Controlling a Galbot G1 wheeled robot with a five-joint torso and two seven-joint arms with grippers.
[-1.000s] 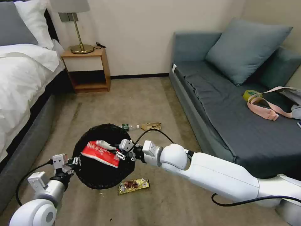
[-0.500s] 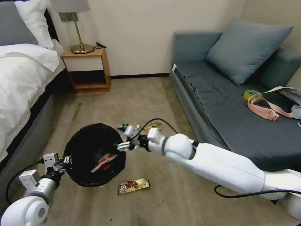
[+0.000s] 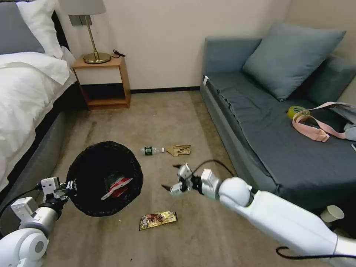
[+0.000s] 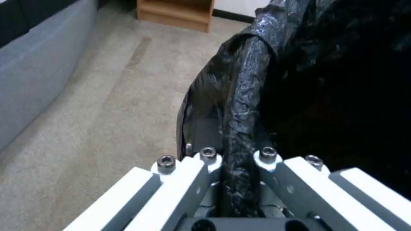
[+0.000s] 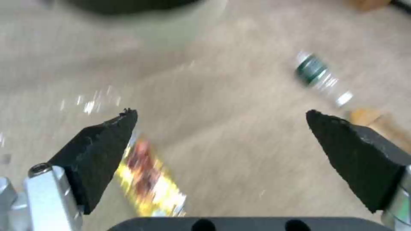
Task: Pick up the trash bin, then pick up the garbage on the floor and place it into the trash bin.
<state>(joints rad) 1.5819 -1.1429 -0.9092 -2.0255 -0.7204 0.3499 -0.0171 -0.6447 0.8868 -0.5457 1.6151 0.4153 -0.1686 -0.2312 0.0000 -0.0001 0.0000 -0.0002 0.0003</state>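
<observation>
Black pointed pads tip the right gripper (image 3: 171, 177), whose fingers stand spread wide with nothing between them; in the head view it hangs over bare floor (image 3: 207, 237), to the right of the trash bin (image 3: 105, 178) and apart from it. Through its own wrist view the gold-brown snack wrapper (image 5: 150, 183) lies beneath one pad (image 5: 102, 150), and the clear plastic bottle (image 5: 323, 80) with its green label lies farther off near the other. The left gripper (image 4: 235, 166) is clamped on the bin's rim, the black liner bunched between its white fingers (image 4: 188, 179), and holds the bin tilted with its mouth toward the head camera at the lower left. Inside the bin rests the red-and-white snack wrapper (image 3: 116, 185). On the carpet beyond the right gripper, the bottle and the crumpled tan paper bag (image 3: 179, 150) lie just beside each other; the gold-brown wrapper lies nearer the robot, just past the bin's lower edge.
</observation>
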